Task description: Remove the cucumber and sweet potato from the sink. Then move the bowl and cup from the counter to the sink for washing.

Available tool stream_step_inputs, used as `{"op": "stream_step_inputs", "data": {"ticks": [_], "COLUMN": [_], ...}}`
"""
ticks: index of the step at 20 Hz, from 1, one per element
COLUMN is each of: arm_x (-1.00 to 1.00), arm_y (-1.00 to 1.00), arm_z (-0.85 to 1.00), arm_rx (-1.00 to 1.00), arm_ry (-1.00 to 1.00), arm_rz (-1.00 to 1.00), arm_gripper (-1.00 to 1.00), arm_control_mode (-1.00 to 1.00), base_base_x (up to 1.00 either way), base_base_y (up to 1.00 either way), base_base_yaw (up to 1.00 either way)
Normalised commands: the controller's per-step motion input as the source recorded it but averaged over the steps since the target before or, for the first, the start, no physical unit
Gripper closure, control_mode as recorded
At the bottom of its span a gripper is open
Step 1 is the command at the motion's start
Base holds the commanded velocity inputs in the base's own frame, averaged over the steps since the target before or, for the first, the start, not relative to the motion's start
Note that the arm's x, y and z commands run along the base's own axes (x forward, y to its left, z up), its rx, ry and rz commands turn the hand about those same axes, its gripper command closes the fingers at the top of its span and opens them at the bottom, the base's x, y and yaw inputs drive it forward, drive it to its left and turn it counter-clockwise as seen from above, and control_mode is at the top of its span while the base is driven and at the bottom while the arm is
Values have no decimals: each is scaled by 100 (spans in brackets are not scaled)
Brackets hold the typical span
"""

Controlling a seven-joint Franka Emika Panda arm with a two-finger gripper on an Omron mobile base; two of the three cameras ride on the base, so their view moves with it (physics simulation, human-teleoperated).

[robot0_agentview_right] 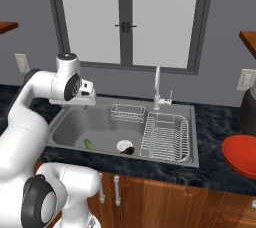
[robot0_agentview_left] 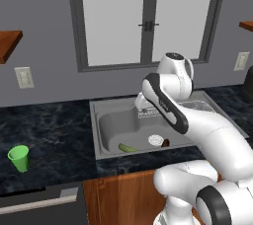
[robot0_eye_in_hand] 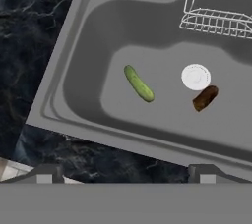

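The cucumber (robot0_eye_in_hand: 139,83) lies on the floor of the sink (robot0_eye_in_hand: 98,31), near the front wall and left of the round white drain (robot0_eye_in_hand: 196,77); from the left base view it shows as a light green sliver (robot0_agentview_left: 128,147) by the near edge of the basin. The sweet potato (robot0_eye_in_hand: 204,98) rests just beside the drain, on its near right side, apart from the cucumber; in the right base view it is a dark lump (robot0_agentview_right: 129,150) touching the drain's edge. Both vegetables lie flat on the grey steel. At the far side of the basin hangs a wire basket (robot0_agentview_right: 127,112), and to its right sits a wire dish rack (robot0_agentview_right: 166,136), with the curved faucet (robot0_agentview_right: 157,87) rising behind them. The pincer (robot0_eye_in_hand: 125,173) hangs above the near left part of the sink, looking down on it, its two tips wide apart and holding nothing. The green cup (robot0_agentview_left: 19,158) stands upright on the dark marble desk (robot0_agentview_left: 49,135), well to the left of the sink. The red bowl (robot0_agentview_right: 241,155) sits on the desk to the right of the sink, near the front edge. A window (robot0_agentview_right: 127,17) fills the wall behind the faucet.
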Motion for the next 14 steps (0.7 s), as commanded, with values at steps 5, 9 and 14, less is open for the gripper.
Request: {"op": "stream_step_inputs", "data": {"ticks": [5,9,14], "arm_x": [9,11,10], "arm_y": [0,0,0], "arm_z": [-11,-12,-11], "arm_rx": [0,0,-1], "arm_ry": [0,1,3], "arm_rz": [0,0,4], "arm_gripper": [-100,-100,-100], "arm_control_mode": [-100,-100,-100], "base_base_x": [0,0,0], "base_base_y": [0,0,0], "base_base_yaw": [0,0,0]}}
